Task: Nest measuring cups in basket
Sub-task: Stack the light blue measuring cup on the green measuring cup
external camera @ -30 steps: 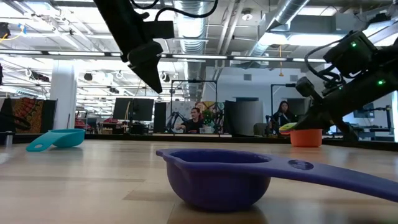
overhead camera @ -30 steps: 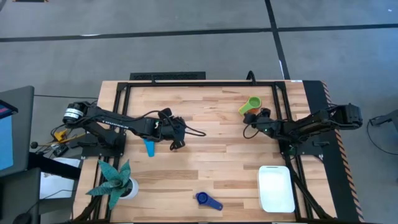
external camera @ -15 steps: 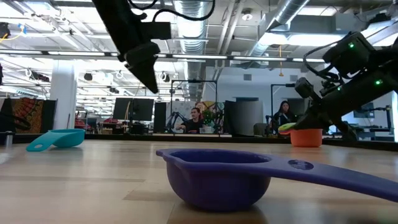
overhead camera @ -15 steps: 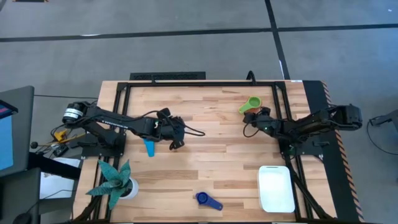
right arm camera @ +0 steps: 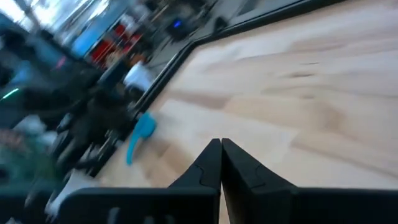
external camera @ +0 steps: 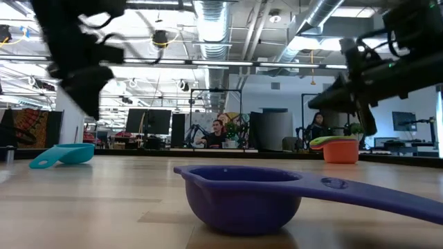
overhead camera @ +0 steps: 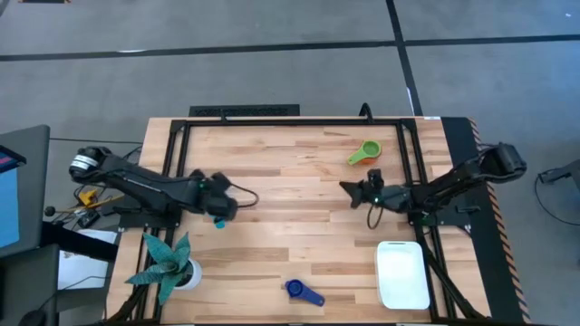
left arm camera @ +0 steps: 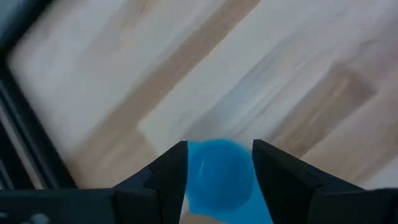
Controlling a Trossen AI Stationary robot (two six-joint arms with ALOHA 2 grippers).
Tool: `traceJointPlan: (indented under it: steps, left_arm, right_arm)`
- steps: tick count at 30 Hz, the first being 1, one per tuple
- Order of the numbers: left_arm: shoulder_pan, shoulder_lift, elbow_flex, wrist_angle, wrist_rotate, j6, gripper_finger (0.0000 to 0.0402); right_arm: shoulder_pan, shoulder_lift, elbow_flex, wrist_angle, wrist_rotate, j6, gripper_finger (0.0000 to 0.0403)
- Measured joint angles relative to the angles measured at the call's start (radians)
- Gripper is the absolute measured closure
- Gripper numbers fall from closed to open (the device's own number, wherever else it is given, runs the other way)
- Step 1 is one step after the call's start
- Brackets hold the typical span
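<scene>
A light blue measuring cup (overhead camera: 217,221) lies on the table's left half; in the left wrist view the cup (left arm camera: 217,171) shows between my open left gripper's (left arm camera: 219,146) fingers, which hover above it (external camera: 61,154). My right gripper (overhead camera: 345,186) is shut on nothing (right arm camera: 221,142), raised over the table's right half, near the green cup (overhead camera: 366,152). An orange cup (external camera: 340,151) stands under the green one, which is nested in it. A dark blue cup (overhead camera: 304,292) rests by the near edge. The white basket (overhead camera: 402,274) sits at the near right corner.
A teal spiky plant in a white pot (overhead camera: 169,264) stands at the near left corner, close to my left arm. A black frame (overhead camera: 272,120) runs along the table's far and side edges. Bare wood lies between the two grippers. People sit in the room behind (external camera: 219,131).
My left gripper has swung quickly toward the table's left edge and now stands over the light blue cup. My right gripper has risen and drawn away from the green and orange cups, toward the near edge and the table's middle. The cups have not moved.
</scene>
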Motion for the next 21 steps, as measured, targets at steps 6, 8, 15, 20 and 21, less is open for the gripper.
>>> traceJointPlan:
  steps: [6,8,15,20,21]
  left_arm:
    - [0.032,-0.139,-0.141,0.001,0.002,-0.191,0.0231]
    - [0.06,-0.169,-0.182,0.005,0.022,-0.219,0.0231]
    - [0.115,-0.184,-0.257,0.042,0.106,-0.226,0.0231]
    - [0.114,-0.183,-0.258,0.131,0.109,-0.152,0.0236]
    - [0.115,-0.183,-0.258,0.147,0.109,-0.139,0.024]
  right_arm:
    - [0.089,0.027,0.066,-0.016,0.015,-0.047,0.0376]
    - [0.102,0.031,0.081,-0.022,0.015,-0.045,0.0371]
    - [0.15,0.042,0.114,-0.019,0.015,-0.077,0.0348]
    - [0.163,0.048,0.114,-0.021,0.015,-0.068,0.0341]
    - [0.166,0.048,0.114,-0.019,0.016,-0.064,0.0341]
